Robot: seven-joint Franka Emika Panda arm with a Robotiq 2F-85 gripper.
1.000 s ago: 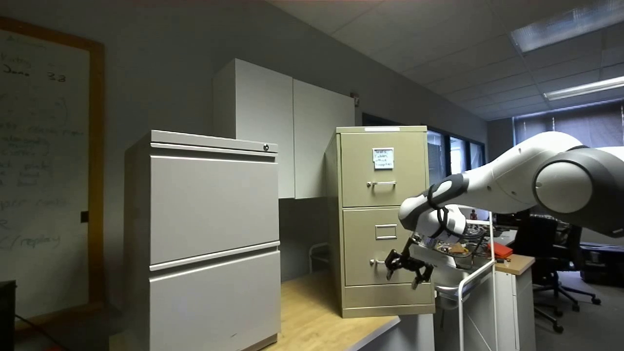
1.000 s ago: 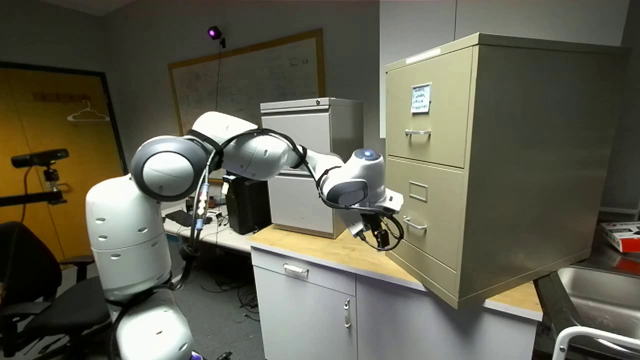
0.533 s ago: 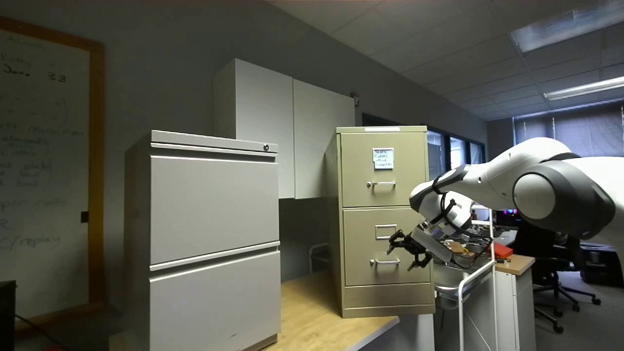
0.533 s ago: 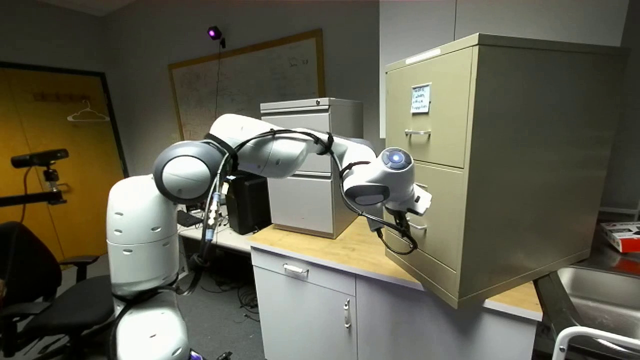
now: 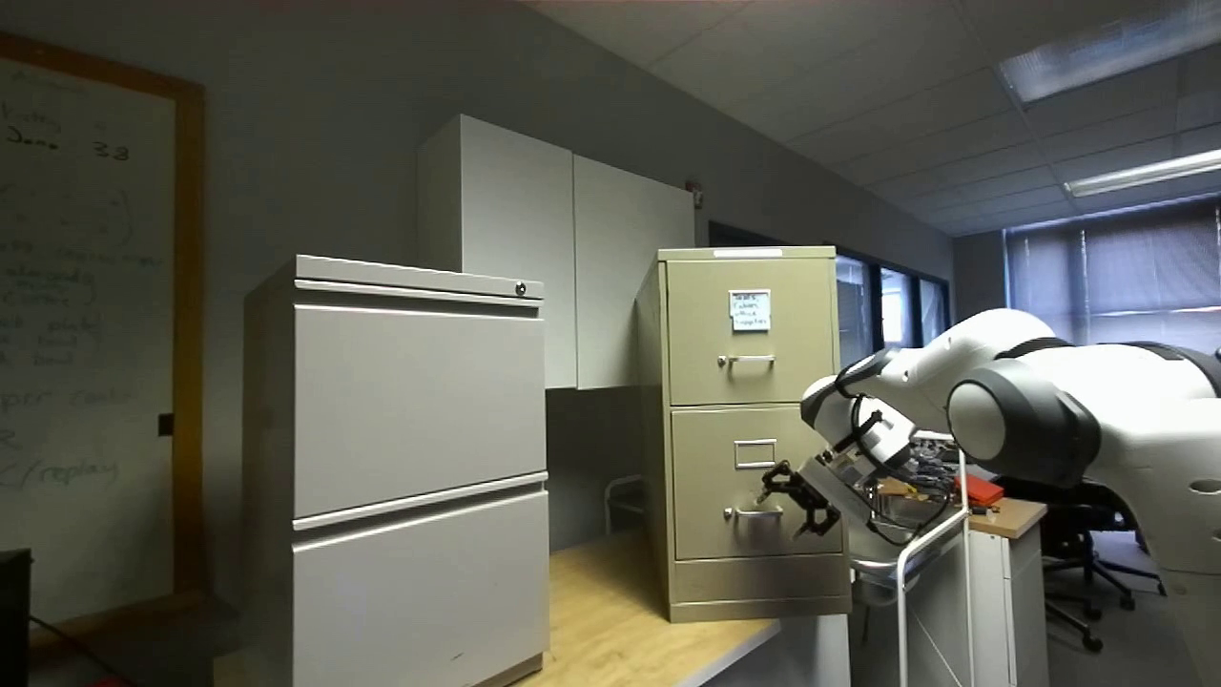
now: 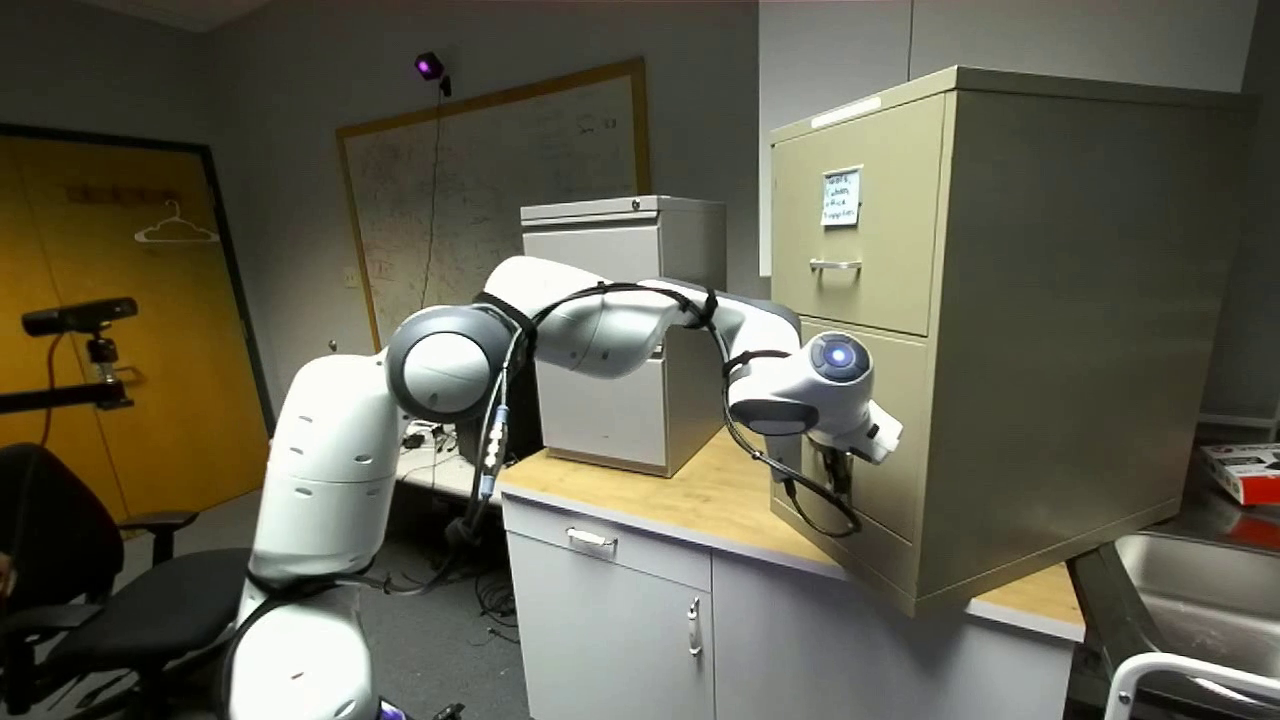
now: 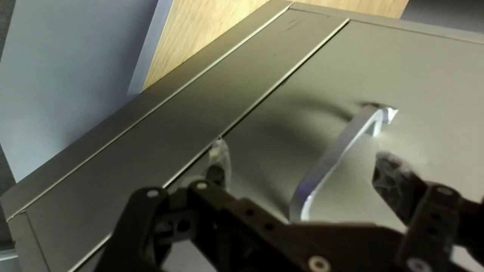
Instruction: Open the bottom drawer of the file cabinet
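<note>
Claw [image 7: 304, 160]: spread wide, holding nothing. The handle [image 7: 336, 151] shows in its gap in the wrist view. I can't tell if they touch.
Handle: a thin, shiny bar on the bottom drawer [image 5: 711, 487]. It looks hard and smooth, so a weak pinch might slip. The middle of the bar seems the best spot to grab, with one side of the claw over it and one under.
Round bit [image 5: 730, 513]: sits by one end of the handle. It may be a lock or button; I can't tell.
Bottom drawer: low on the file cabinet [image 6: 1060, 330], under the upper drawer [image 5: 701, 329] with its white paper [image 5: 750, 310], and closed flat. It's metal, so it should be stiff and not break. If it's full, it'll be heavy, so pull slow and straight.
File cabinet: tall, tan, standing on the bench [image 6: 640, 492]. Its front corner pokes past the edge, so a hard tug could drag or tip it.
Grey cabinet [image 5: 420, 410]: farther off, on the bench too.
</note>
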